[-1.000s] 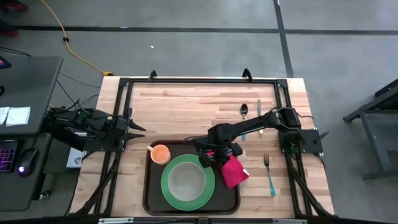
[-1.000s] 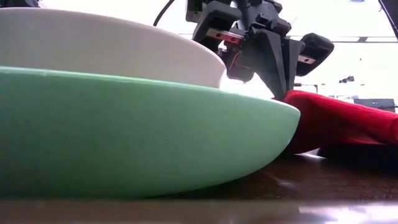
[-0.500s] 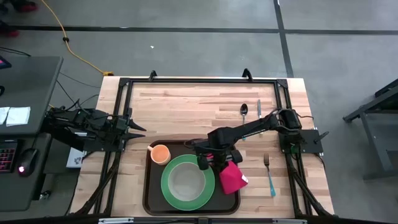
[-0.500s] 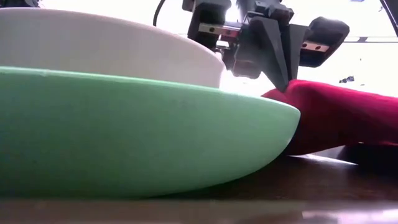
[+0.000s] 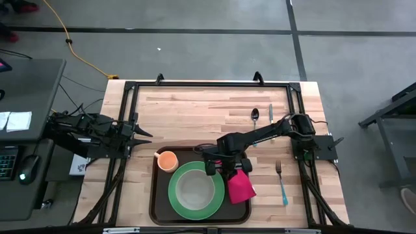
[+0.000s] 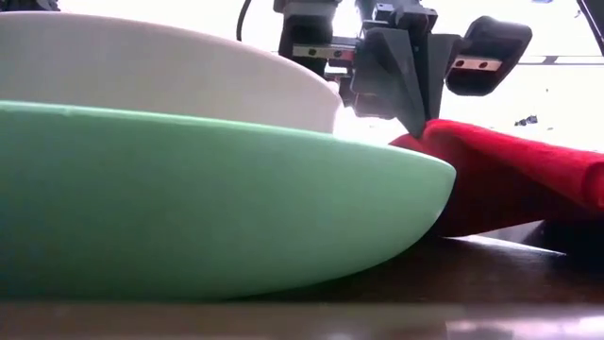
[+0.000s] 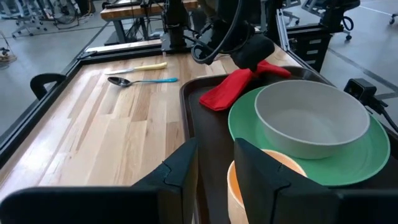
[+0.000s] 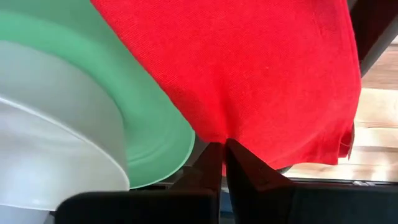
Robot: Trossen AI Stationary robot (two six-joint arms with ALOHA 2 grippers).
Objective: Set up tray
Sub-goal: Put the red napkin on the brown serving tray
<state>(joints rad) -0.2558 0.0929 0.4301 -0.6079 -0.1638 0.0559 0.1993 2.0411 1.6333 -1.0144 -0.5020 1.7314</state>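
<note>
The dark brown tray [image 5: 156, 195] lies at the table's near edge. On it stand a green plate [image 5: 174, 195] with a white bowl [image 5: 194, 188] in it, and an orange cup [image 5: 168, 160] on the tray's far left corner. A red napkin [image 5: 241, 187] lies along the tray's right side, next to the plate, its right edge reaching over the tray's rim. My right gripper [image 5: 231, 169] is shut on the napkin's far end. My left gripper [image 5: 144, 135] waits open at the table's left edge. My right gripper pinches the red napkin at its far end [image 8: 217, 132] between the two fingers [image 8: 245, 165], coming from above and pointing down. That end [image 6: 444, 137] is raised off the tray beside the green plate's rim. The rest of the cloth slopes down and lies on the tray, slack.
A spoon [image 5: 254, 116] and a knife [image 5: 271, 114] lie on the wood at the far right. A fork [image 5: 281, 182] lies right of the tray. A black metal frame [image 5: 208, 84] runs round the table. Bare wood spans the table's far half.
My right gripper, staying shut on the napkin, has moved a little toward the table's left and near edges. The napkin has slid with it farther onto the tray and turned, so that it now lies alongside the green plate.
</note>
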